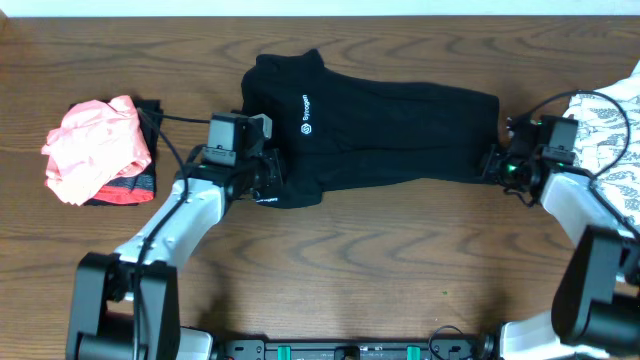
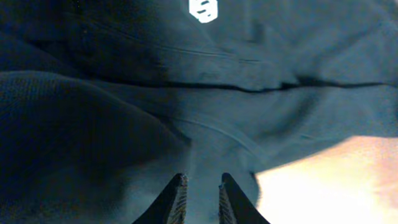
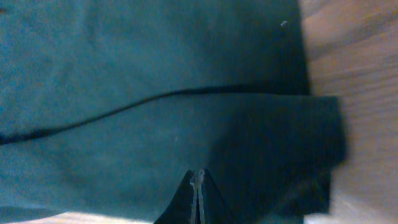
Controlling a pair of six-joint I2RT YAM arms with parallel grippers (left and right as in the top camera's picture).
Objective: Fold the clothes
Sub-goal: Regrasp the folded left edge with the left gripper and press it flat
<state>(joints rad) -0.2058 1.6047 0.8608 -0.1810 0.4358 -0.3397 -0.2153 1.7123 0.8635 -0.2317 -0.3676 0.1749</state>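
The left end effector (image 2: 203, 178) is over the black garment (image 1: 390, 125). Its two fingers stand with only a slim gap, cloth shows through that gap, and the fabric lies smooth at the tips. Just ahead of it the cloth rises in soft folds. Farther ahead a seam crosses the garment, and beyond that sits a small white logo (image 2: 203, 9). To its right, a patch of bare counter (image 1: 380, 255) shows beside the garment's edge.

The right end effector (image 3: 198, 173) is clenched, its fingertips meeting against the same garment. I cannot tell whether any cloth is caught between them. A dark fold line runs across the fabric ahead of it, and the garment's end and the wood lie to its right.

From above, the left arm slants up from its base to the garment's near-left corner. The right arm bends in to the garment's right end. A pink garment (image 1: 95, 145) lies well out past the left end effector. A white leaf-patterned one (image 1: 612, 115) lies just behind the right end effector.
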